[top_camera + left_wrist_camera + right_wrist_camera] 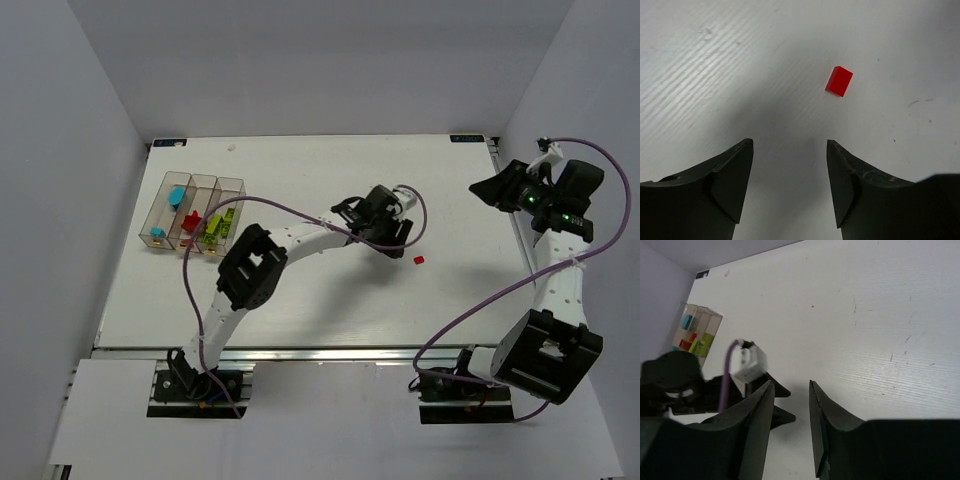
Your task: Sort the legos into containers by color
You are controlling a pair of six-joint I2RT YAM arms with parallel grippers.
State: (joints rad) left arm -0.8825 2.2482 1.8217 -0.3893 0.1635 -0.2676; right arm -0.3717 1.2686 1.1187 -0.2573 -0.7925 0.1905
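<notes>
A small red lego (419, 260) lies alone on the white table, right of centre; in the left wrist view the red lego (839, 81) lies ahead of the fingertips, slightly right. My left gripper (398, 243) (790, 142) hovers just left of it, open and empty. My right gripper (486, 189) (791, 383) is open and empty, raised near the table's right edge. The three joined clear containers (192, 212) (694, 332) stand at the far left: cyan bricks (177, 195) in the left bin, red ones (190, 218) in the middle, lime green ones (218, 224) in the right.
The left arm (290, 245) stretches across the table's middle from the near edge, trailing a purple cable (195, 300). Grey walls close in the table on three sides. The left arm's wrist (747, 362) shows in the right wrist view.
</notes>
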